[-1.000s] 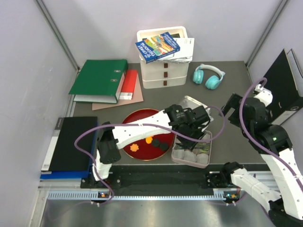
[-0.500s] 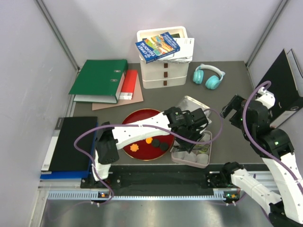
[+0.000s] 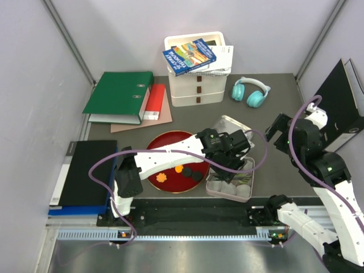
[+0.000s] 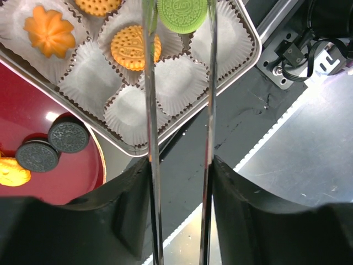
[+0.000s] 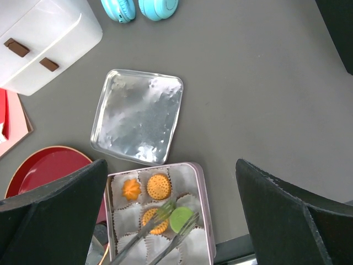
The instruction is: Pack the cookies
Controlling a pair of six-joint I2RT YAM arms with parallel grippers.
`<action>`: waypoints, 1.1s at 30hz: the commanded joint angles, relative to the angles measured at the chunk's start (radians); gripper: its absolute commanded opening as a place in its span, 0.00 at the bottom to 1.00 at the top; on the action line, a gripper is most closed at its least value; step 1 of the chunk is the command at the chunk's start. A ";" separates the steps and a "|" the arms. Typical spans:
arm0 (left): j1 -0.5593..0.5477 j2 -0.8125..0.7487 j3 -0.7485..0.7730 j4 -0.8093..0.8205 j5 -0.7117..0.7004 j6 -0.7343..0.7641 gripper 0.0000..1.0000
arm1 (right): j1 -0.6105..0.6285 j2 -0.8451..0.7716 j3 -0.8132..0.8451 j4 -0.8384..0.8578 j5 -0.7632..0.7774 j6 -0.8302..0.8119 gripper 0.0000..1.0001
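My left gripper (image 4: 179, 165) is partly open on metal tongs (image 4: 149, 110) that stand open around a green round cookie (image 4: 182, 14) in the open tin (image 4: 251, 49). In the tin lie an orange flower cookie (image 4: 51, 30) and two round orange cookies (image 4: 135, 47). On the red plate (image 3: 165, 145) lie two dark cookies (image 4: 68, 136) and orange ones (image 3: 161, 177). My right gripper (image 5: 172, 182) is open and empty, high above the tin (image 5: 205, 210). It looks down on the green cookie (image 5: 180, 219).
The tin's lid (image 3: 230, 129) lies just behind the tin. Teal headphones (image 3: 250, 91), a white drawer box with books (image 3: 198, 79) and a green binder (image 3: 119, 94) stand at the back. A black binder (image 3: 85, 173) lies left and a black folder (image 3: 341, 102) right.
The right wrist has stayed in place. The left gripper with the tongs has barely moved over the tin.
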 commanded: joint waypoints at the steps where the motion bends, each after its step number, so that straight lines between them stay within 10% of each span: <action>1: -0.002 -0.059 0.025 0.050 -0.021 0.020 0.52 | -0.007 0.008 0.024 0.051 -0.013 -0.012 0.99; 22: 0.035 -0.343 -0.161 0.113 -0.380 -0.130 0.58 | -0.007 0.051 0.045 0.095 -0.053 -0.018 0.99; 33: 0.038 -0.259 -0.166 0.211 -0.201 -0.038 0.34 | -0.007 0.071 0.027 0.120 -0.084 -0.025 0.99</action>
